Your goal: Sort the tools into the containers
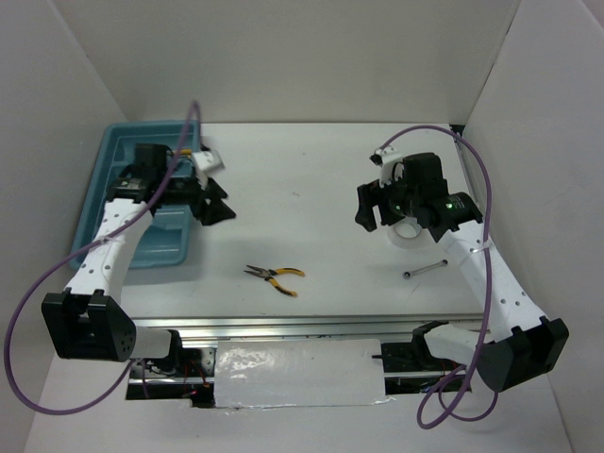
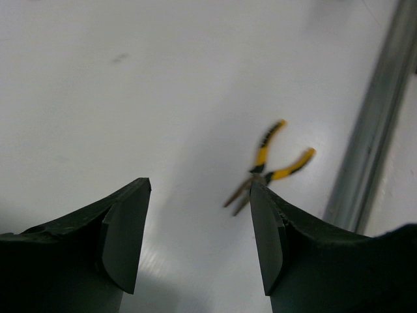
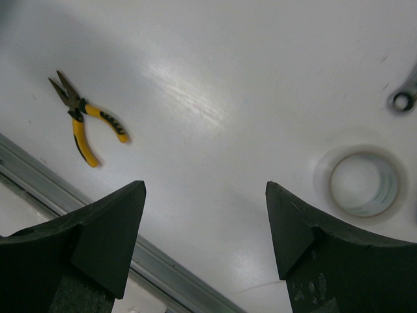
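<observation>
The light blue tray [image 1: 113, 156] stands at the far left, and my left arm hides most of its inside. Yellow-handled pliers [image 1: 276, 275] lie on the white table near the front middle; they also show in the left wrist view [image 2: 270, 166] and the right wrist view [image 3: 85, 120]. A white tape ring [image 1: 408, 233] lies under my right wrist, seen from that wrist too [image 3: 363, 212]. A slim silver wrench [image 1: 427, 270] lies just in front of it, another wrench's ring end in the right wrist view [image 3: 404, 98]. My left gripper [image 1: 215, 200] [image 2: 200, 184] is open and empty beside the tray. My right gripper [image 1: 370, 209] [image 3: 205, 186] is open and empty.
A metal rail [image 1: 283, 326] runs along the table's near edge. White walls close in the back and both sides. Purple cables loop from both arms.
</observation>
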Tool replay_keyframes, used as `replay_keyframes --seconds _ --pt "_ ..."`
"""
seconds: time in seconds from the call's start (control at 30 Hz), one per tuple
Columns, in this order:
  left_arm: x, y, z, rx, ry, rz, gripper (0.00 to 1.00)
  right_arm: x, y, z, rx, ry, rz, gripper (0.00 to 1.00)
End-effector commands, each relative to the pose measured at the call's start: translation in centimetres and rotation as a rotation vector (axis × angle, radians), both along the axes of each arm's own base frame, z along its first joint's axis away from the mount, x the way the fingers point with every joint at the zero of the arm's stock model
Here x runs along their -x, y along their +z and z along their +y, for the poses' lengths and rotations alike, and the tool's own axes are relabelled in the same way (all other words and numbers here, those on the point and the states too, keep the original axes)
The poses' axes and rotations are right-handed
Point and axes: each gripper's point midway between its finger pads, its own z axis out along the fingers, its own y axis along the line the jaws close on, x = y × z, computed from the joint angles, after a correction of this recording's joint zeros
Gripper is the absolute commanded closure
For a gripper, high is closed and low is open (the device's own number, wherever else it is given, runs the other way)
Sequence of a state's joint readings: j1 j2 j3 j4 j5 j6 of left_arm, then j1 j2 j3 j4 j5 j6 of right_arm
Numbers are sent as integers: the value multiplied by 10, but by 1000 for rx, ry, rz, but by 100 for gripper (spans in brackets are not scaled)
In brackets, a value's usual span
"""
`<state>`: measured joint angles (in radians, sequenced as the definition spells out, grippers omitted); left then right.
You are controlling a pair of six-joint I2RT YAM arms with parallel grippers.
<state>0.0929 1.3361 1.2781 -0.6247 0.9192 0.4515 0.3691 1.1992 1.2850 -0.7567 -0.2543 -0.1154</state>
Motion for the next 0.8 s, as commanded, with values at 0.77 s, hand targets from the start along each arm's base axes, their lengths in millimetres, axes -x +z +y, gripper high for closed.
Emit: replay_keyframes --seconds 0.77 --pt "140 -213 -161 -671 -1075 -197 48 21 -60 -58 -142 -150 230 18"
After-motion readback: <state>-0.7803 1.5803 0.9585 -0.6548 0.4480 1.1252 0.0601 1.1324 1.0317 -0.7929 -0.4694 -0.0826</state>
